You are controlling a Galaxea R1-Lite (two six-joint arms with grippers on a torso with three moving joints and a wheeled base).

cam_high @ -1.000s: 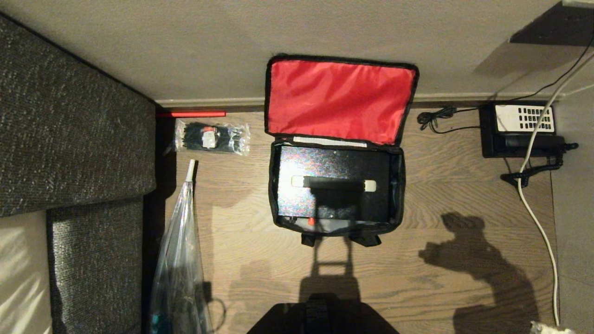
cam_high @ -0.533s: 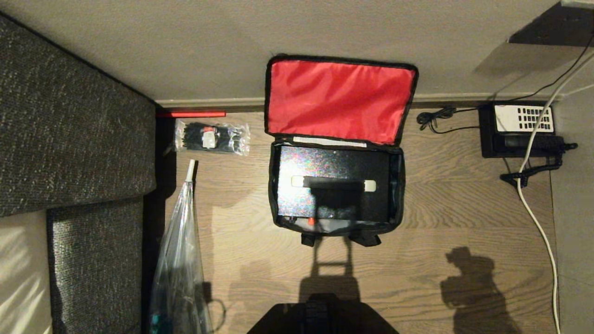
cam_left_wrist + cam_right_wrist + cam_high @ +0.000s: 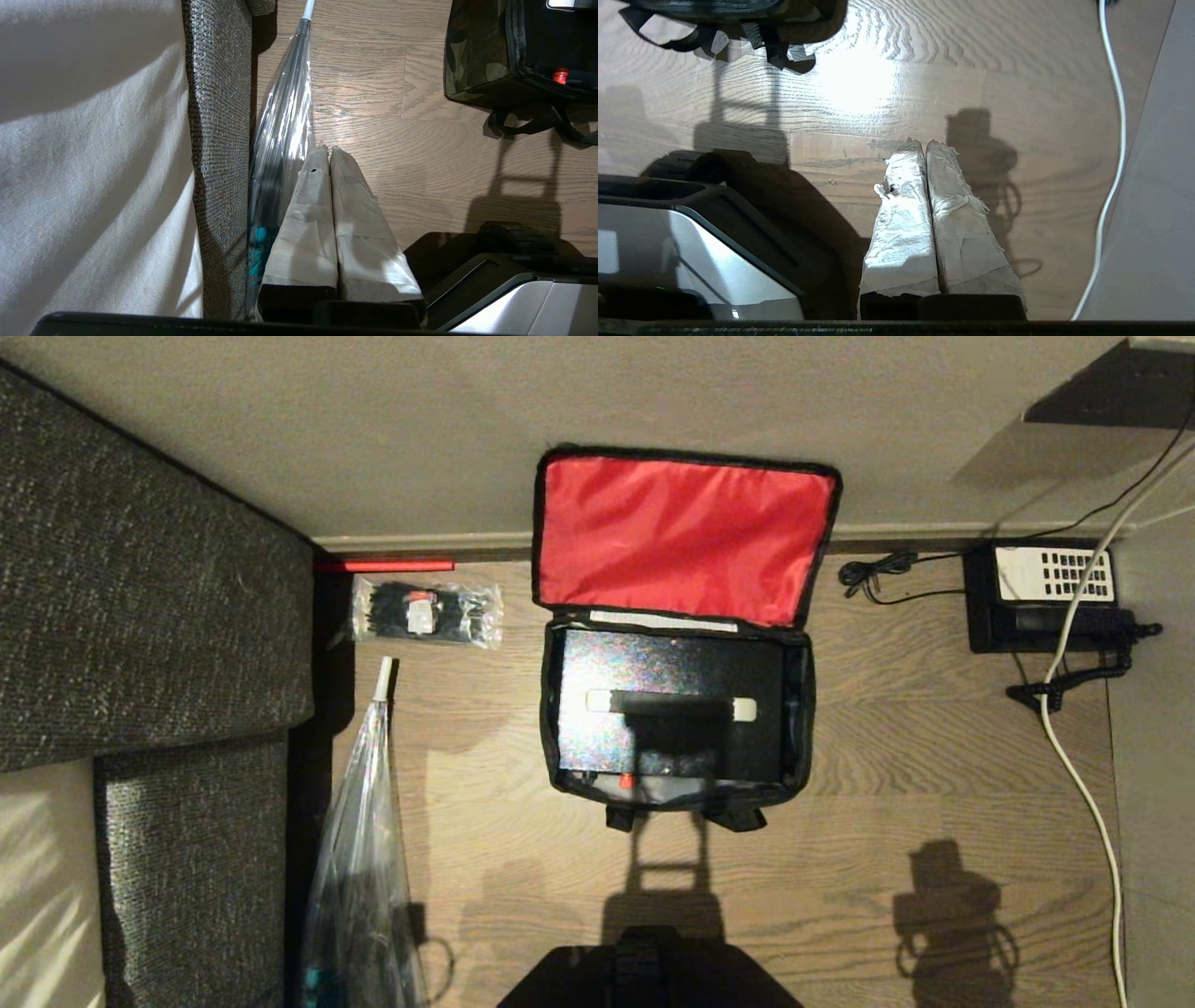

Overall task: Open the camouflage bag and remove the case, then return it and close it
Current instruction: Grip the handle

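Camouflage bag (image 3: 674, 807): stood on the wood floor (image 3: 934, 747) in the middle of the head view, its back against the wall. Its lid flap (image 3: 686, 537) was thrown back and leaned up on the wall, red lining showing.

Case (image 3: 667, 658): lay flat inside the open bag, filling the compartment. Its long black handle (image 3: 670, 706), with whitish ends, ran side to side across the robot's front. A small red latch (image 3: 625, 781) sat on the edge nearest the robot.

Long axis: bag, case and handle all ran left to right, so a grip on the handle would probably come from above with the fingers set across it.

Right gripper (image 3: 924, 148): hung low at the robot's right side, above bare floor, out of the head view. Its two cloth-wrapped fingers were pressed together and held nothing. The bag lay ahead of it and toward the robot's middle; only the bag's near side and straps (image 3: 752, 35) showed at the edge of the right wrist view.

Left gripper (image 3: 328, 153): hung parked at the robot's left side, beside the sofa (image 3: 219, 140) and a folded clear plastic umbrella (image 3: 280, 140). Its fingers were also pressed together and empty. The bag's near left corner lay ahead of it and toward the middle.

Nearer arm: neither clearly; the bag sat about midway between the two.

Task stage: judged from the layout, the bag was open with the case inside it.
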